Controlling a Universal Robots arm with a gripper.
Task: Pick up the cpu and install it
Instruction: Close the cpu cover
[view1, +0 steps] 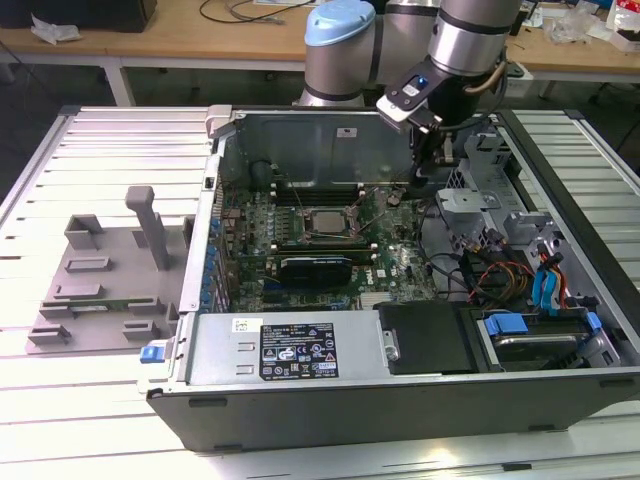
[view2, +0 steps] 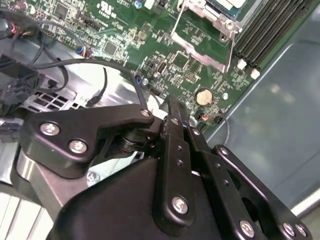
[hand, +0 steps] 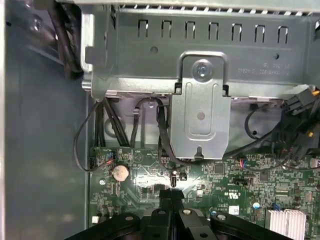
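Exterior view: an open computer case (view1: 320, 140) is laid flat on a slatted table (view1: 60, 420), with the green motherboard (view1: 400, 265) exposed. The cpu (view1: 325, 222) – silvery top plate upward – is seen lying in the socket (view1: 300, 222) near the middle of the board, apart from the arm. A long black expansion card (view1: 315, 268) is mounted just beside the socket, on its near side, and a labelled power supply (view1: 290, 350) is set along the front wall. A grey fixture (view1: 100, 285) is placed on the table to the exterior view's left of the case.

The gripper (view1: 422, 178) is lowered into the case close to the rear wall, to the exterior view's right of the socket and well apart from the cpu.

Both wrist views: the gripper (view2: 170, 102) (hand: 170, 192) is shown with its black fingers (view2: 175, 130) (hand: 162, 200) brought together – nothing is clamped between them. The fingertips are held over the motherboard (view2: 125, 30) (hand: 240, 175), near a round coin cell (view2: 203, 96) (hand: 120, 172). The board is not touched.

Second wrist view: the raised metal frame of the socket (view2: 202, 42) and black memory slots (view2: 270, 35) are seen beyond the fingertips.

First wrist view: a sheet-metal bracket (hand: 200, 120) fixed by one screw is seen past the coin cell, with black cables (hand: 162, 135) passing beneath it.
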